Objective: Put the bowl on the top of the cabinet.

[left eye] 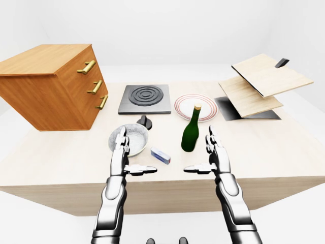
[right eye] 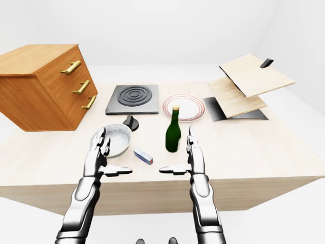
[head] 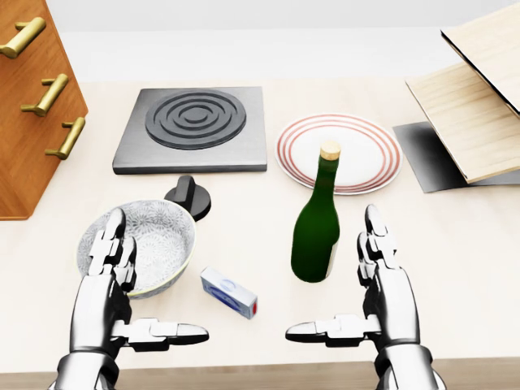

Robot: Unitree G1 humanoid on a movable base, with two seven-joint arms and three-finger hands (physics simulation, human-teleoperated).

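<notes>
A grey patterned bowl (head: 158,240) sits on the pale table, left of centre in the head view. My left hand (head: 134,292) hovers over its near rim with fingers spread, open and holding nothing. My right hand (head: 357,288) is open too, just right of a green bottle (head: 317,223). The wooden cabinet (left eye: 48,84) with three brass handles stands at the left of the left-eye view, its flat top (left eye: 43,58) bare.
A black hob plate (head: 195,126) and a black knob (head: 188,195) lie above the bowl. A red-rimmed plate (head: 370,150) sits behind the bottle. A small blue-and-white box (head: 229,292) lies between my hands. Wooden boards (left eye: 264,81) on a dark mat are at the right.
</notes>
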